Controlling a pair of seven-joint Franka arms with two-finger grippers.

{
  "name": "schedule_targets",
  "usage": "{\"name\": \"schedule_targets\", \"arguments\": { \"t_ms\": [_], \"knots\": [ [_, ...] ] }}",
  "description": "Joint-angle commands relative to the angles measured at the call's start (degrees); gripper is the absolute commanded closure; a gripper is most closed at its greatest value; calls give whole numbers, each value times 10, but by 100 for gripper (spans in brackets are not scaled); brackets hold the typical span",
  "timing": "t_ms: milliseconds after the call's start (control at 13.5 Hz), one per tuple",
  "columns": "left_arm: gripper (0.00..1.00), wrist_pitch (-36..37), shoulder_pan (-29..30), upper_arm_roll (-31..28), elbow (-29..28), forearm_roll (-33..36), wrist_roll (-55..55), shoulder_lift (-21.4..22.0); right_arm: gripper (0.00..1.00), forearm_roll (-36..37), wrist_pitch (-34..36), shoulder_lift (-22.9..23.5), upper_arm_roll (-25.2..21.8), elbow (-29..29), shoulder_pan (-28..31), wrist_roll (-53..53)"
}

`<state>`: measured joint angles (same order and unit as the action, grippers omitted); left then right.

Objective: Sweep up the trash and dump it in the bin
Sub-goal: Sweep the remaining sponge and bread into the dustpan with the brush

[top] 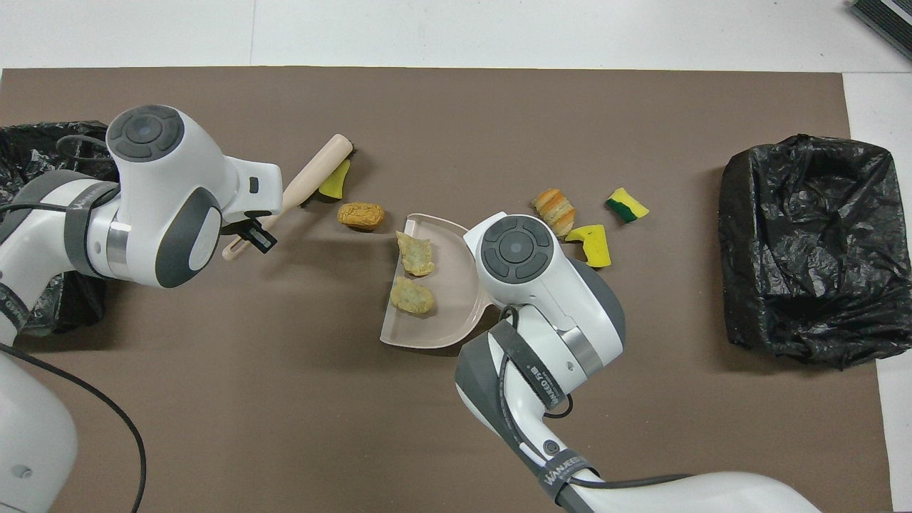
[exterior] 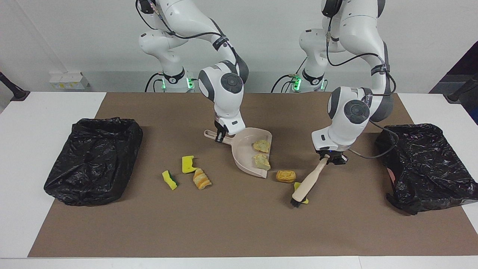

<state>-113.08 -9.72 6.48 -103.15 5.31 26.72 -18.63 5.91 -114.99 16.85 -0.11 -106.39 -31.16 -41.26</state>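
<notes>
- Beige plastic dustpan [exterior: 249, 157] lies mid-mat; you see its handle toward the robots and its open lip facing the left arm's end.
- Your right gripper [exterior: 220, 137] is clamped on that handle.
- Two pale crumbly chunks [exterior: 261, 145] [exterior: 261, 161] sit inside the pan by the lip.
- Your left gripper [exterior: 328, 159] pinches the wooden brush [exterior: 308, 183] by its handle end; the brush's long axis slants away from the robots, bristles down on the mat.
- A yellow sponge scrap [top: 333, 182] lies touching the bristles.
- A brown-orange lump [exterior: 285, 176] rests between brush and pan lip.
- Three scraps lie beside the pan toward the right arm's end: a yellow sponge piece [exterior: 188, 164], a green-backed sponge [exterior: 170, 180], a striped bread-like lump [exterior: 201, 179].
- Black-lined bins [exterior: 93, 158] [exterior: 427, 166] stand at each end.
</notes>
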Motion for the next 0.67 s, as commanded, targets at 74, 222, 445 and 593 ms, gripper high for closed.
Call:
{"name": "schedule_targets", "arguments": {
  "t_ms": [74, 222, 445, 593],
  "knots": [
    [100, 103, -21, -3, -38, -60, -7, 60, 100, 14, 1, 4, 2, 0, -2, 22],
    [100, 125, -32, -3, -53, -116, -8, 72, 100, 14, 1, 3, 3, 0, -3, 22],
    [100, 109, -63, -3, -94, -174, -11, 95, 100, 14, 2, 3, 3, 0, -3, 22],
    [100, 113, -70, -3, -104, -208, -10, 102, 100, 14, 2, 3, 3, 0, -3, 22]
  ]
}}
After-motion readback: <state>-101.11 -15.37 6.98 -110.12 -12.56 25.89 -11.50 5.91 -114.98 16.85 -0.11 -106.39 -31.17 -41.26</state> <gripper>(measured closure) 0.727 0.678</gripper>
